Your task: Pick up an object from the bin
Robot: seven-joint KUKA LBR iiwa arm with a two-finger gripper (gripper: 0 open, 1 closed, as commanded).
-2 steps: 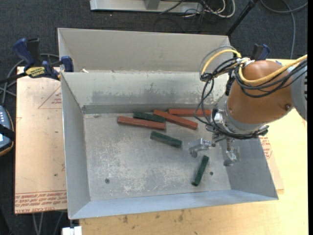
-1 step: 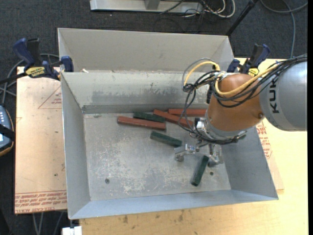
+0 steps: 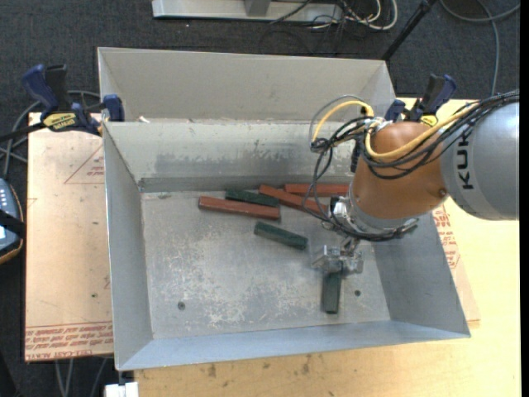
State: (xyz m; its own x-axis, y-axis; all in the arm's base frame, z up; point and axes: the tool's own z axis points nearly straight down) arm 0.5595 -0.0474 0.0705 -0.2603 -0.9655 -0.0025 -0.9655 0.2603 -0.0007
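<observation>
My gripper (image 3: pixel 339 263) hangs low over the right part of the bin floor, under the orange wrist cover. Right below its fingertips a dark green bar (image 3: pixel 331 292) lies lengthwise toward the front wall, its upper end at the fingers. Whether the fingers are round that end I cannot tell. Another dark green bar (image 3: pixel 280 236) lies at a slant just left of the gripper.
Toward the back wall lies a loose cluster of sticks: a long red-brown bar (image 3: pixel 239 208), a short dark green one (image 3: pixel 245 195) and reddish bars (image 3: pixel 310 191) running under the arm. The bin's sloped walls rise close on the right and front.
</observation>
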